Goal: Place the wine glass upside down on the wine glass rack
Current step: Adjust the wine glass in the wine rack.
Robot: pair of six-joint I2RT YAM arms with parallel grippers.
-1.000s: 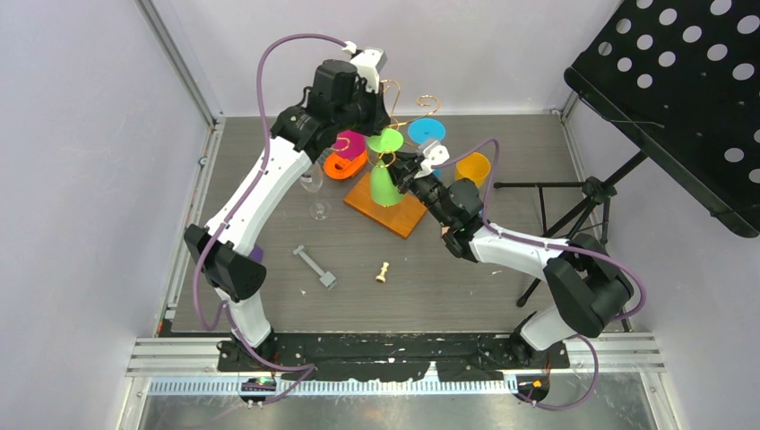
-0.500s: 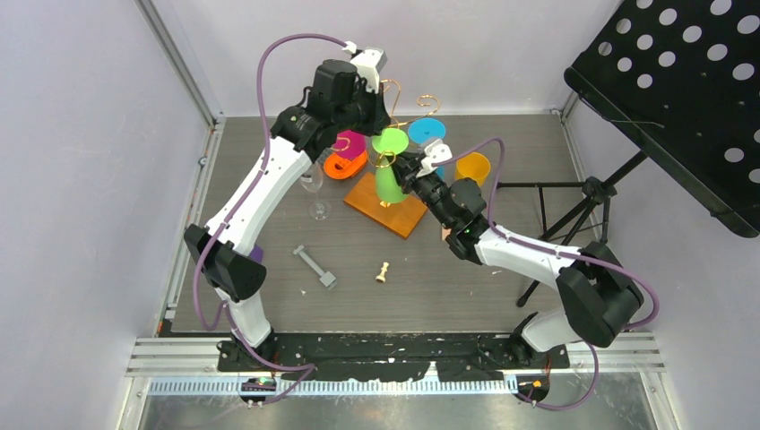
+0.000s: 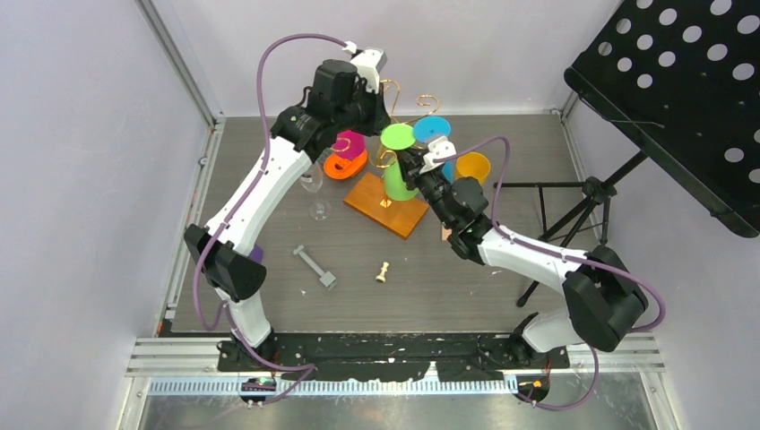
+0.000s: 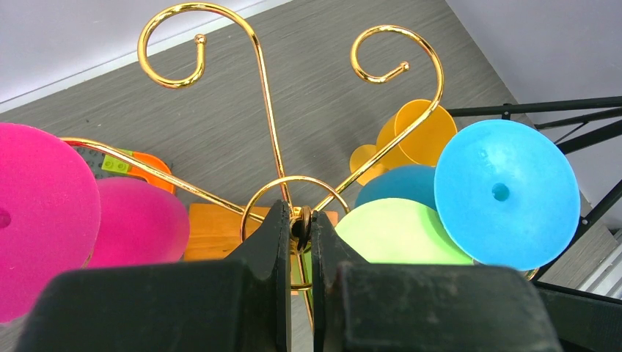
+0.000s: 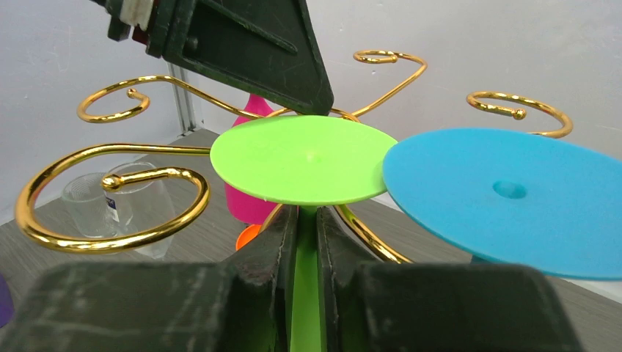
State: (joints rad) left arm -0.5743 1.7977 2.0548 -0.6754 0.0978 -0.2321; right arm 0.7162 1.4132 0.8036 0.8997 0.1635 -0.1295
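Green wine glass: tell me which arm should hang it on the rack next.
Right. The right claw is shut on the stem of the green glass, foot upward among the curled arms of the rack. The left claw is clamped on the central post, likely steadying it.

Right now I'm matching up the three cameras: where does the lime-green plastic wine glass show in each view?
Top external: lime-green plastic wine glass, centre back, upside down.
Left wrist: its pale foot, lower right of centre.
Right wrist: its foot at centre, stem pinched by the right gripper.
Shared landmark: the round blue plastic foot beside it, at the gold wire rack.
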